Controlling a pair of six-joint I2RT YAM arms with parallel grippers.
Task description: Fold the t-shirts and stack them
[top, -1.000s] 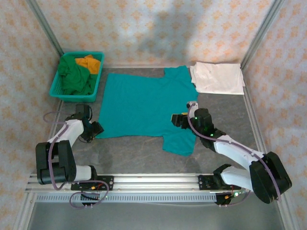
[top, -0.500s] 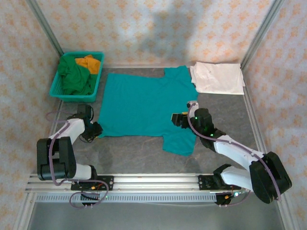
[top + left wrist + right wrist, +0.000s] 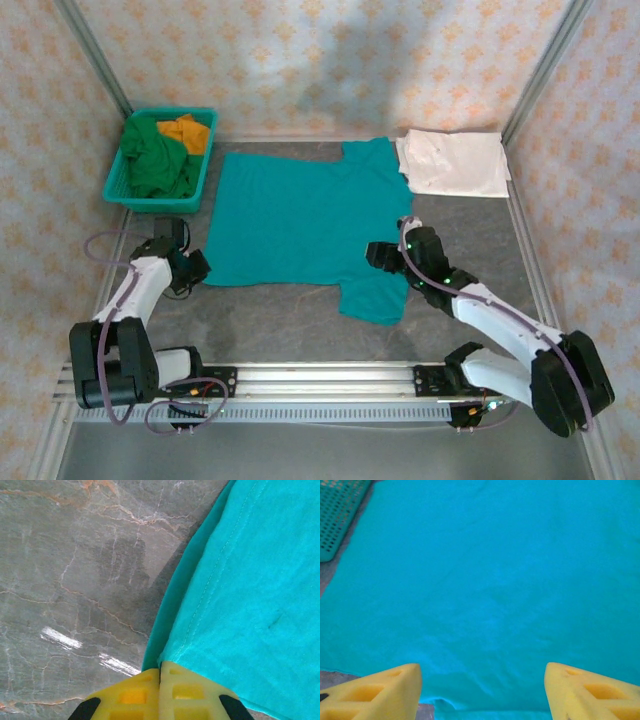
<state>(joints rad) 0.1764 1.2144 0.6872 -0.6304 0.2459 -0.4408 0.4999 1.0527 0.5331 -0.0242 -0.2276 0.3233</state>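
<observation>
Left end effector point(image 3: 160, 675) pinches the soft, limp shirt point(image 3: 250, 580) by its hem corner; right end effector point(image 3: 481, 680) hangs wide above it.

even, soft light falls from overhead. the overhead view is bright but slightly soft, with a faint grey shadow on the back wall point(image 3: 370, 60). white glare streaks lie on the marble table point(image 3: 60, 580) just left of the left pincer point(image 3: 161, 667), and a dark shadow edges the teal shirt point(image 3: 250, 580) ahead of it. ahead of the right pincer point(image 3: 481, 669) the cloth looks smooth and blurred.
</observation>
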